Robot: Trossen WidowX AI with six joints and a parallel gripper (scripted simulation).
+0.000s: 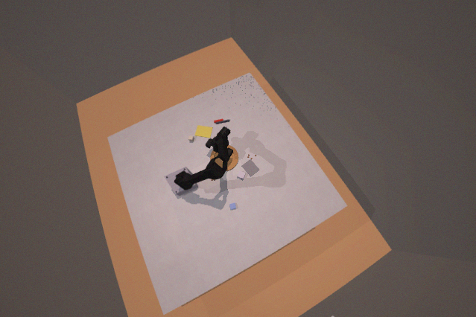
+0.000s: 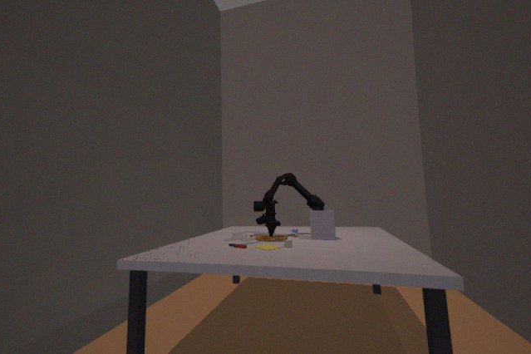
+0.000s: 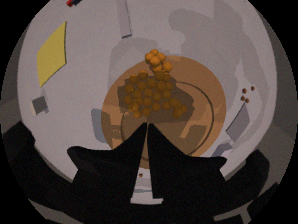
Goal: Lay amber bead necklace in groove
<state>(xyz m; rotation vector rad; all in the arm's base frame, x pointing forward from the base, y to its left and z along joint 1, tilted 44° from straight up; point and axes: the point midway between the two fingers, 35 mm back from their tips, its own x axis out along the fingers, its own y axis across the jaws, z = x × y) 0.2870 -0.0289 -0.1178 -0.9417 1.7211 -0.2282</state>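
Observation:
The round bead board [image 1: 235,161] [image 2: 284,238] [image 3: 218,102] lies on the table, with a thin curved groove [image 3: 213,117] showing on its right side in the wrist view. The amber bead necklace [image 3: 148,93] lies bunched in a heap on the board's far left part, mostly in shadow. A small clump of its beads reaches over the far rim. The heap is not spread around the groove. My gripper [image 2: 271,235] [image 3: 147,126] is shut and empty, pointing down low over the board, its tips just on the near side of the heap. In the top view the arm hides the fingertips and part of the board.
A yellow square [image 1: 203,131] [image 2: 267,247] [image 3: 52,55], a small pale cube [image 1: 191,139] [image 2: 287,243] [image 3: 39,105] and a red-and-dark pen-like thing [image 1: 218,120] [image 2: 240,246] lie beyond the board. A grey square [image 1: 250,167] [image 3: 239,124], small brown bits [image 3: 244,91] and a blue block [image 1: 233,205] lie elsewhere.

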